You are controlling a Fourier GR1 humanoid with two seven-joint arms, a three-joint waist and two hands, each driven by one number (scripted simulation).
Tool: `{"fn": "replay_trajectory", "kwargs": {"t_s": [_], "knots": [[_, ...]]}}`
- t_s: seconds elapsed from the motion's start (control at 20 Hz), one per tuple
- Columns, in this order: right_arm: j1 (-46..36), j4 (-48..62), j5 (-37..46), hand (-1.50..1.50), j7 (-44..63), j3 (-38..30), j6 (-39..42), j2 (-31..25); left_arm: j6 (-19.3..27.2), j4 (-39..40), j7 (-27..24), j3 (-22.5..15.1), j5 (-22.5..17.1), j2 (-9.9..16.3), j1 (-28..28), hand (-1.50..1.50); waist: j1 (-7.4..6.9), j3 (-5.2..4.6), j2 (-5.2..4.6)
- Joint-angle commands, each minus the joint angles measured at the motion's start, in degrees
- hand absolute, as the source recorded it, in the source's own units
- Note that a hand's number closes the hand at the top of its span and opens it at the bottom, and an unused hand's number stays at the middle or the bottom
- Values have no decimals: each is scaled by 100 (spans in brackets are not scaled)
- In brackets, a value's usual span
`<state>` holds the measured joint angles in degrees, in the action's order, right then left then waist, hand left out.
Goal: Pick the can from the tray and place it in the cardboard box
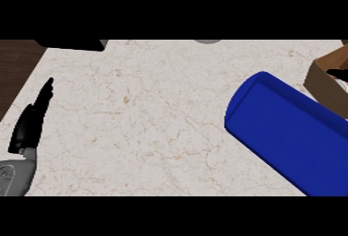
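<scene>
Can: part of it shows in the cardboard box's opening, at the right edge.

At nine o'clock the left hand (pixel 28 124) rests at the bench's edge, fingers straight and pointing toward twelve, holding nothing. From it toward the centre the marble top runs bare.

At four o'clock lies the blue tray (pixel 292 138), set on a slant and cut off by the right edge; its inside floor shows, and the part in view is empty.

At two o'clock a corner of the cardboard box (pixel 321 83) stands just behind the tray. A small dark shape (pixel 339 73) sits over its opening; it could be part of the right hand, but that is too little to judge.

Progress is therefore uncertain. If that shape is the hand, the placing may be under way; otherwise it may already be done.
</scene>
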<state>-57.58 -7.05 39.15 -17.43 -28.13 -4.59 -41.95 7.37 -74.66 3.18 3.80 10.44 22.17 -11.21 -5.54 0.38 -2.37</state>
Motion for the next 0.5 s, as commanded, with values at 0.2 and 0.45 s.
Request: {"fn": "replay_trajectory", "kwargs": {"t_s": [0.2, 0.45], "knots": [[44, -231, -458, -150, -754, -456, -130, 8, 38, -14, 177, -61, 39, -121, -115, 0, 78, 15, -1], [230, -243, -1142, -150, -1079, -1169, -146, -286, -8, -76, -51, 136, -70, 23, 129, 0, 113, 16, 23]]}}
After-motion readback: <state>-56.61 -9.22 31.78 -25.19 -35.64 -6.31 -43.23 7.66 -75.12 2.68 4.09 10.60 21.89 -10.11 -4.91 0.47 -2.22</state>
